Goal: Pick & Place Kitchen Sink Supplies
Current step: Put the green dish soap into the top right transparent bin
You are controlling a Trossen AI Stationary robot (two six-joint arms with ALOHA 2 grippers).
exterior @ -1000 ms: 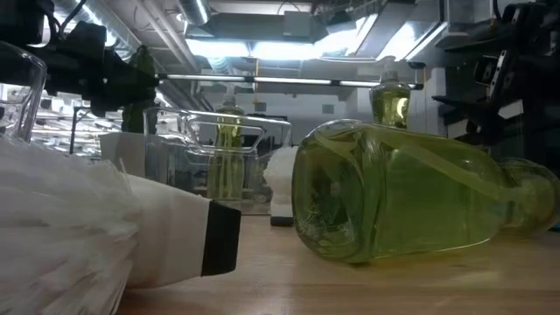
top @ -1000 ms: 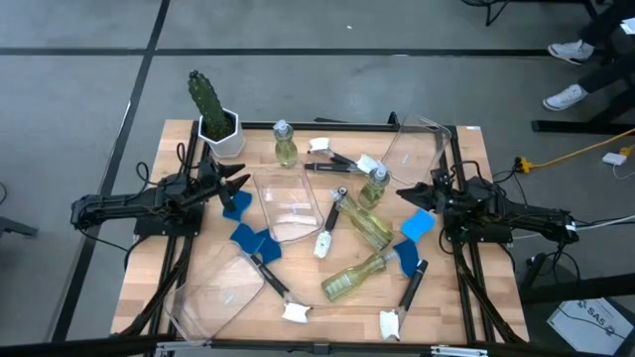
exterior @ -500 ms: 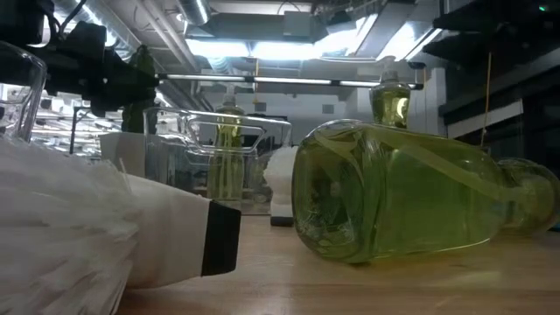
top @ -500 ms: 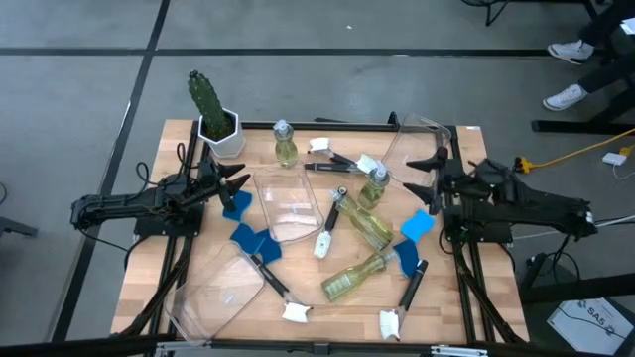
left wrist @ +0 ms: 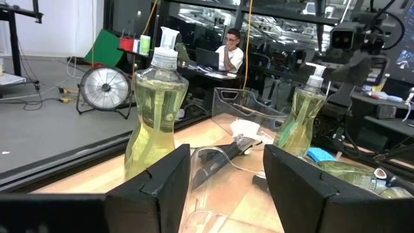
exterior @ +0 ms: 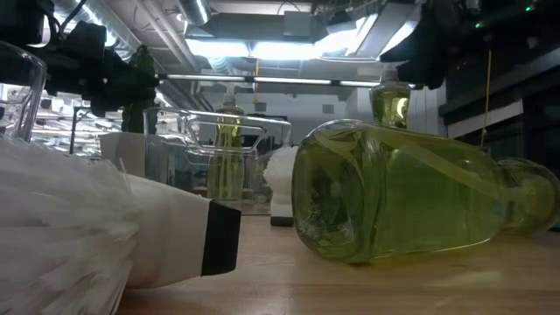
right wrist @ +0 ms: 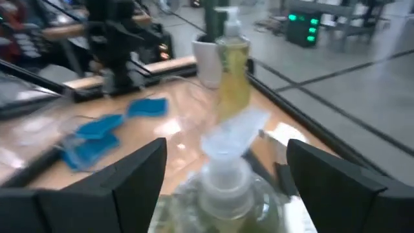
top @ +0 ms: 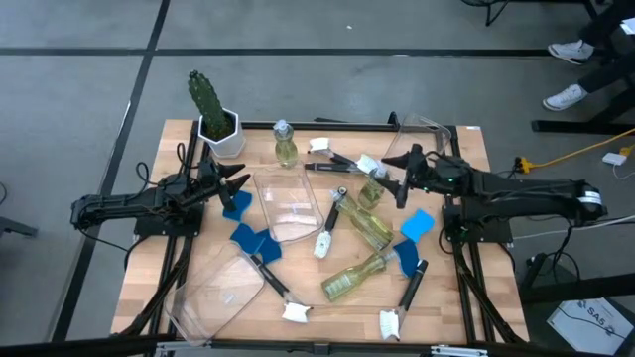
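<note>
My right gripper [top: 396, 180] [right wrist: 228, 169] is open, level with the top of an upright soap bottle [top: 375, 182]. Its fingers stand on either side of the white pump head [right wrist: 228, 144] without touching it. In the low view it [exterior: 435, 39] hangs above that bottle's neck [exterior: 391, 101]. A second upright bottle [top: 285, 145] stands near the far edge. Two more bottles [top: 369, 227] [top: 357, 276] lie on their sides. Blue sponges [top: 417, 223] [top: 250, 241] and black-handled brushes [top: 331, 224] [top: 409, 296] lie flat. My left gripper [top: 238, 183] [left wrist: 226, 181] waits open at the table's left, beside a sponge [top: 236, 204].
Clear bins lie at the middle [top: 288, 203], the near left corner [top: 223, 288] and the far right [top: 417, 141]. A potted cactus [top: 210, 111] stands at the far left corner. People's shoes [top: 568, 71] show on the floor beyond the table.
My right gripper has risen from above the blue sponge at the table's right and moved left toward the upright soap bottle. Its open fingers now flank the pump head. Nothing else has moved.
</note>
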